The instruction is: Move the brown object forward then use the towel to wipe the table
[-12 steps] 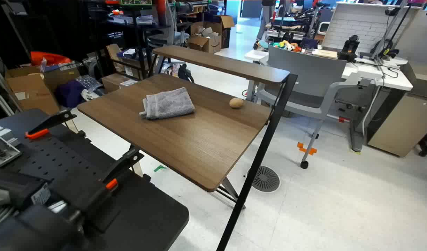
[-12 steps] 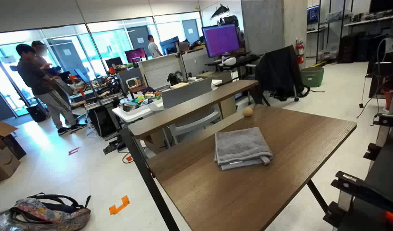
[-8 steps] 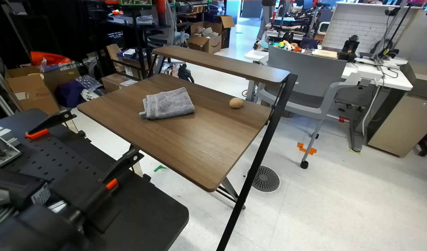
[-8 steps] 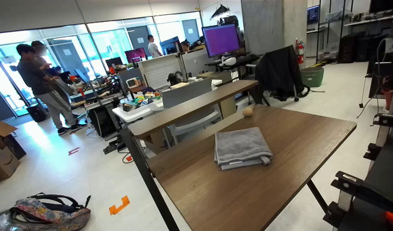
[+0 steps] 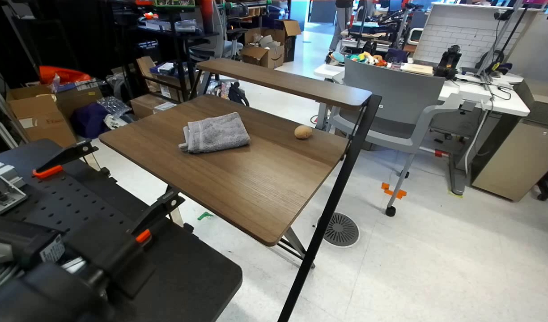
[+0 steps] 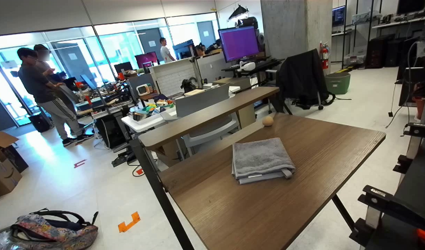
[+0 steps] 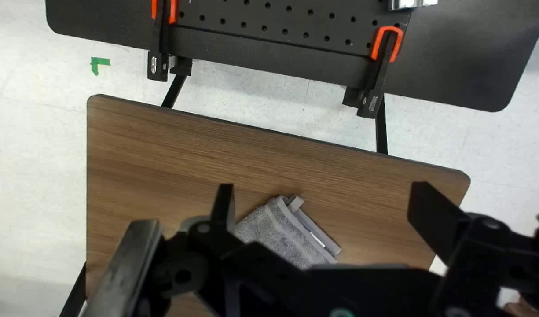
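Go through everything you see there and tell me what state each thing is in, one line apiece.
Gripper: open wide
Towel: folded, lying on the table
Brown object: resting on the table, apart from the towel
Large monitor: on, screen purple
Cardboard box: flaps open
Two clamps: fixed at the black bench edge

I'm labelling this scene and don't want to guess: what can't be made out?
Towel: partly hidden behind the tool in the wrist view.
Brown object: too small in both exterior views to tell what it is.
White tag on the towel: any print too small to read in an exterior view.
Backpack: cut off by the lower edge of an exterior view.
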Robot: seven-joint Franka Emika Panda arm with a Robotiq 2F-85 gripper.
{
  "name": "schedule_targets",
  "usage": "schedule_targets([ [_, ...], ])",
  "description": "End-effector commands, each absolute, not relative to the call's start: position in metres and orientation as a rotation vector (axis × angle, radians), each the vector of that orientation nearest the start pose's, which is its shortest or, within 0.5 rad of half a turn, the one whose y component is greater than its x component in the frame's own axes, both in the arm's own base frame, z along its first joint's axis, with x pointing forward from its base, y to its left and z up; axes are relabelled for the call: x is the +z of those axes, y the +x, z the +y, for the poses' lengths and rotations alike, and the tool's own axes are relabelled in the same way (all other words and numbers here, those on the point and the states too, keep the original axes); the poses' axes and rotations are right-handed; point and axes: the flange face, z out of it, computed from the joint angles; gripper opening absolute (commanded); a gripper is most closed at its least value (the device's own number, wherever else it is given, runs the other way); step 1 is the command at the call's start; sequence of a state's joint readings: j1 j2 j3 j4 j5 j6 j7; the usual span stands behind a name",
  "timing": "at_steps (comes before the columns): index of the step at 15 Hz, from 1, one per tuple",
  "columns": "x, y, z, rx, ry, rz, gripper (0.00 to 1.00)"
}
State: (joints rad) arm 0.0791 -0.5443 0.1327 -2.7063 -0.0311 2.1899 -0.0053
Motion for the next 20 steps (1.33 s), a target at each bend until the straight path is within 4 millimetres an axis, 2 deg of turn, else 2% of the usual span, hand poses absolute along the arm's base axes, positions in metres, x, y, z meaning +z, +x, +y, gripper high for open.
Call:
schedule_targets([
  [1, 0.384, 0.376, 0.058, -0.171, -3.191, -0.085, 1.00],
  [4, 0.362, 0.404, 0.028, -0.310, -3.128, 0.129, 1.00],
  [7, 0.326, 0.436, -0.012, -0.456, -3.063, 0.349, 1.00],
  [9, 0.310, 0.448, -0.031, -0.548, -3.014, 0.496, 1.00],
  [10, 0.323, 0.429, -0.019, -0.495, -3.059, 0.370, 1.00],
  [12, 0.308, 0.433, -0.026, -0.470, -3.063, 0.391, 1.00],
  [15, 0.315, 0.433, -0.022, -0.490, -3.061, 0.375, 1.00],
  [16, 0.313, 0.434, -0.023, -0.562, -3.065, 0.363, 1.00],
  [17, 0.312, 0.439, -0.025, -0.629, -3.057, 0.358, 1.00],
  [19, 0.301, 0.458, -0.041, -0.706, -3.067, 0.360, 1.00],
  [20, 0.297, 0.475, -0.064, -0.720, -3.075, 0.429, 1.00],
])
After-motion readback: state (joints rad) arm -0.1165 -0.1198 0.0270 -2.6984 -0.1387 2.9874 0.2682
